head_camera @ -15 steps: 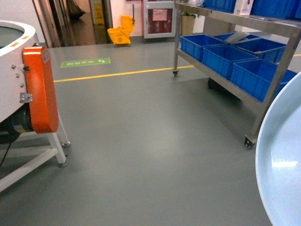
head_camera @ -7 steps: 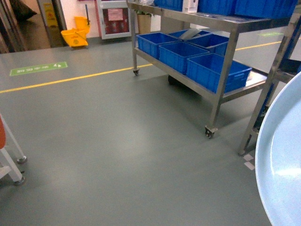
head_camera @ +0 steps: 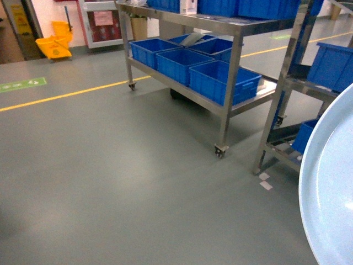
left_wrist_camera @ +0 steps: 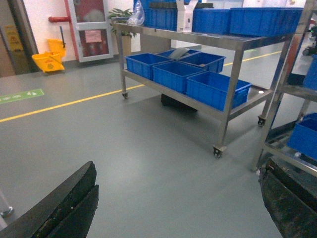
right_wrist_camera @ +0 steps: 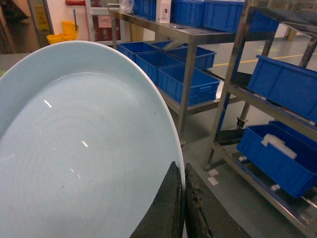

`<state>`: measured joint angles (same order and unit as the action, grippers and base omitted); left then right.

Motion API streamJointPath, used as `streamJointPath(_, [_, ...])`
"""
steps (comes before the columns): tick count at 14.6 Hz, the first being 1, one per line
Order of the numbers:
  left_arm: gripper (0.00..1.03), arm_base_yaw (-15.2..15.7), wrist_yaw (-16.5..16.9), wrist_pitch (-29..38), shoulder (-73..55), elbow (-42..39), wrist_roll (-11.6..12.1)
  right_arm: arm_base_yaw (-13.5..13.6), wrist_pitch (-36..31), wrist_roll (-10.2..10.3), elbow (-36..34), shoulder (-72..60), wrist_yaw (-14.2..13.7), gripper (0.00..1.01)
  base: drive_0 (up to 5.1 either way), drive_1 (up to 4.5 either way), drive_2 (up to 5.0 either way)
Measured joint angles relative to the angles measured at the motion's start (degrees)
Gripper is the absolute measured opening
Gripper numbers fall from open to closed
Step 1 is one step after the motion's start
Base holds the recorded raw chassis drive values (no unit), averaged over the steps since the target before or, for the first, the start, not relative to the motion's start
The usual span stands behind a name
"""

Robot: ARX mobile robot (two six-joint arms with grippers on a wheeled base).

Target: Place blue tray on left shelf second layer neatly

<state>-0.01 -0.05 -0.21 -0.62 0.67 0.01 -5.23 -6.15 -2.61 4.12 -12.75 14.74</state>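
Note:
The blue tray (head_camera: 331, 193) is a pale, round, shallow dish that fills the right edge of the head view and most of the right wrist view (right_wrist_camera: 84, 148). My right gripper (right_wrist_camera: 182, 171) is shut on its rim, one finger on each face. My left gripper (left_wrist_camera: 179, 168) is open over bare floor with nothing between its fingers. Ahead stand two steel shelf racks. The left one (head_camera: 233, 72) is on castors, and both its layers carry dark-blue crates. The right one (head_camera: 280, 88) is only partly in view.
Dark-blue ribbed crates (head_camera: 223, 83) fill the left rack's lower layer, and more sit in the right rack (right_wrist_camera: 277, 158). A yellow mop bucket (head_camera: 53, 47) stands far left by the wall. A yellow line (head_camera: 66, 94) crosses the grey floor. White tape marks (head_camera: 266, 182) lie by the right rack's foot.
The head view has swung right: the racks have slid leftward, and the white-and-orange machine has left the frame. The tray keeps its place at the right edge.

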Motion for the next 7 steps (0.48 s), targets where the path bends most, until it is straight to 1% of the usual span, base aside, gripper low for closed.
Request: streamJointPath(7, [0.98, 0.0, 0.0, 0.0, 0.0, 0.0, 0.0, 0.0, 0.0, 0.0, 0.0, 0.0, 0.0, 0.02, -1.6, -1.64, -1.6])
